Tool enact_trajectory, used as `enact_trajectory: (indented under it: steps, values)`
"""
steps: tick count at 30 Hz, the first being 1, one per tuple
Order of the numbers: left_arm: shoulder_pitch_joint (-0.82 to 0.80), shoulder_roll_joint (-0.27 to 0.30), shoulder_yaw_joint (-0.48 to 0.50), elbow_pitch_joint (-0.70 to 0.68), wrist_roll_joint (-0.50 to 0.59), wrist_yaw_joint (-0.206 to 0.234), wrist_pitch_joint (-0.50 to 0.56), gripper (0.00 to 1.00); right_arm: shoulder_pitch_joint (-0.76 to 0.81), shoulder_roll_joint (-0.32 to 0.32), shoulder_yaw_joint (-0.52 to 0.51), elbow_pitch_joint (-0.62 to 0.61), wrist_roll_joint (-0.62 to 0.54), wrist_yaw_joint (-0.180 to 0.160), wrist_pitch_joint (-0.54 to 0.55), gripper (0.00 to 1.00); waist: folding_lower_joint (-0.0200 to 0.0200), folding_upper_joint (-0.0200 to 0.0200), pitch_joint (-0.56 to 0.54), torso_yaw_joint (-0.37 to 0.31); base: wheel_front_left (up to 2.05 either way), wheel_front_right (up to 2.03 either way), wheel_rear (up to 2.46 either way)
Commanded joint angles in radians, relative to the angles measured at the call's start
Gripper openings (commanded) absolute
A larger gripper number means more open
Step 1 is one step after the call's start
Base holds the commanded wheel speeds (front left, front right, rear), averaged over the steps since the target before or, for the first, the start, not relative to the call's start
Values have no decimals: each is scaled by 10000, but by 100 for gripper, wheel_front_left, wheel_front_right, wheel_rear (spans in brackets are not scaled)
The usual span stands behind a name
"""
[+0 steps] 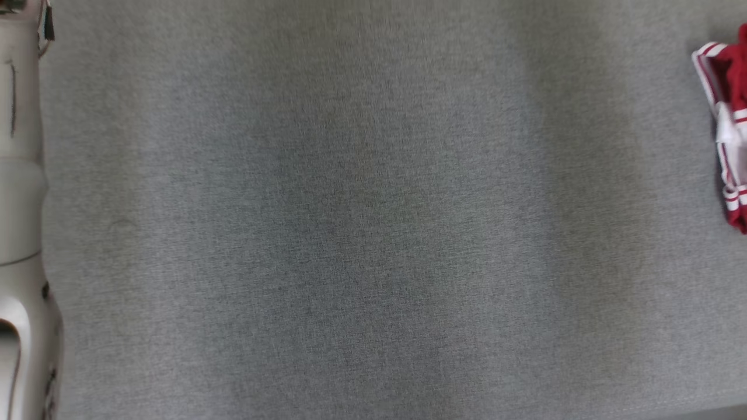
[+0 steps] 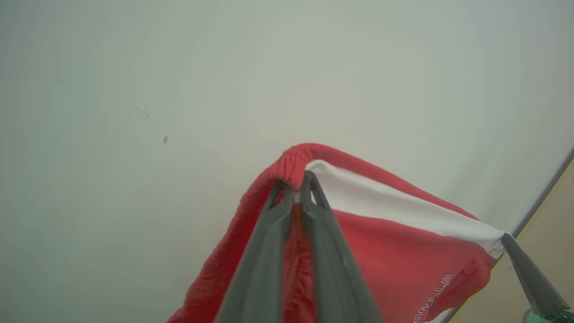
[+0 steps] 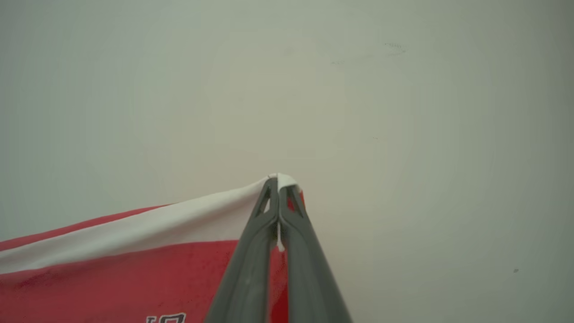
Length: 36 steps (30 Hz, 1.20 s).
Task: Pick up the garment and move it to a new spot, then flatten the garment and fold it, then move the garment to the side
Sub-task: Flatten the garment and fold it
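Note:
The garment (image 2: 403, 251) is red fleece with a white band and some lettering, and it hangs stretched between my two grippers. In the left wrist view my left gripper (image 2: 293, 190) is shut on a red fold of its upper edge. At that view's lower right my right gripper (image 2: 504, 237) pinches the end of the white band. In the right wrist view my right gripper (image 3: 278, 181) is shut on the white corner, with the garment (image 3: 112, 278) trailing off to the left. Both wrist views look at a plain pale surface behind the cloth.
The head view looks down on a grey cloth-covered table (image 1: 373, 233). A pale forearm (image 1: 20, 175) runs along its left edge. Red-and-white striped cloth (image 1: 729, 134) shows at the right edge; whether it belongs to the held garment I cannot tell.

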Motion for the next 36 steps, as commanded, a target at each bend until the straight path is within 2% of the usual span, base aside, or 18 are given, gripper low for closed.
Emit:
enact_trajectory:
  steps: [1, 7, 12, 16, 21, 29, 33, 36]
  values:
    - [219, -5, 32, 198, -77, -211, -277, 0, 424, 121, 205, -123, -276, -27, -40, 0, -4, -3, 656, -155, 0, 0, 0]
    - [1173, -4, -322, 621, -196, -565, -672, 0, 1487, -14, 1223, -598, -461, -28, -46, 0, -4, -3, 641, -128, 0, 0, 0]
    - [2512, 25, -872, 178, -692, -656, -769, 0, 2832, -717, 2423, -1536, 9, -28, -46, 0, -4, -3, 158, -17, 0, 0, 0]
    - [3809, 347, -1249, -644, -1341, -647, -816, 0, 3846, -1511, 3213, -2324, 637, -28, -29, 0, -4, -3, -480, 85, 0, 0, 0]
    - [5489, 715, -1638, -1395, -2084, -652, -655, 0, 5512, -2399, 3608, -3173, 1672, -28, 798, 0, -4, -3, -1462, 180, 0, 0, 0]
    - [8267, 1003, -2195, -1759, -2561, -629, -456, 0, 9125, -3146, 2744, -5254, 3352, -28, 2872, 0, -4, -3, -2919, 173, 0, 0, 0]
    - [9697, 1077, -2707, -1949, -2337, -496, -401, 0, 11582, -3512, 1703, -6164, 3105, -28, 4327, 0, -4, -3, -3611, 294, 0, 0, 0]
    - [10403, 1099, -2977, -2036, -2136, -311, -498, 0, 13031, -3430, 904, -6856, 2984, -28, 5418, 0, -4, -3, -3933, 319, 0, 0, 0]
